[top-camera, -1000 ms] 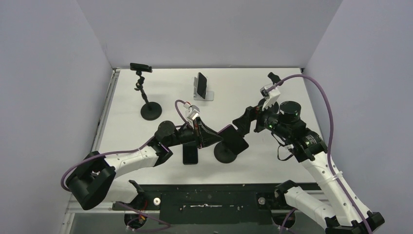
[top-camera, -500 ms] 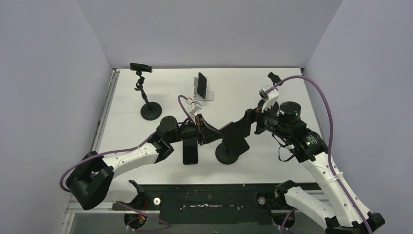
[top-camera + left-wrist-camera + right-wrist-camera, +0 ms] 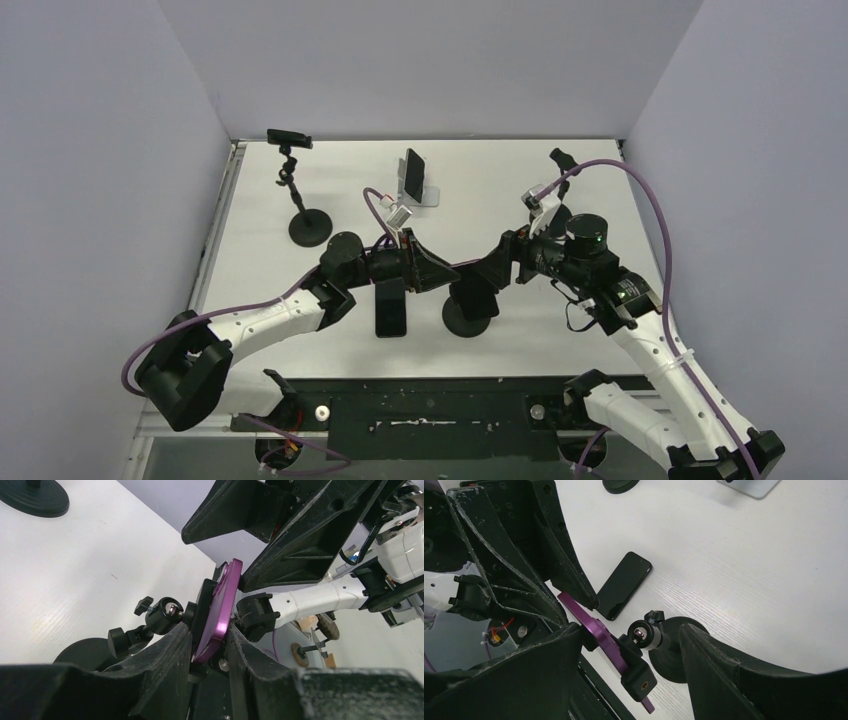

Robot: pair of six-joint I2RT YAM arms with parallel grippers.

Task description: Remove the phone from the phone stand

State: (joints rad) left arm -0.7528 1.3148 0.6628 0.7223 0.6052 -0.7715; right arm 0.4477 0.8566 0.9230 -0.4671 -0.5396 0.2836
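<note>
A purple phone [image 3: 222, 605] sits on edge in the black clamp [image 3: 639, 675] of a phone stand with a round black base [image 3: 468, 318] at mid-table. My left gripper [image 3: 435, 275] reaches in from the left and is slightly open around the phone's near end [image 3: 209, 630]. My right gripper [image 3: 478, 283] comes from the right. In the right wrist view it is open [image 3: 630, 630], its fingers straddling the clamp and the ball joint [image 3: 644, 635]. The phone shows there too [image 3: 596, 630].
A black phone [image 3: 391, 308] lies flat on the table left of the stand base. A second black stand [image 3: 310, 228] holding a phone stands at the back left. A silver stand [image 3: 415, 178] with a dark phone stands at the back centre.
My right gripper has moved left and down over the stand's clamp. My left gripper has shifted slightly back, loosening its hold on the phone.
</note>
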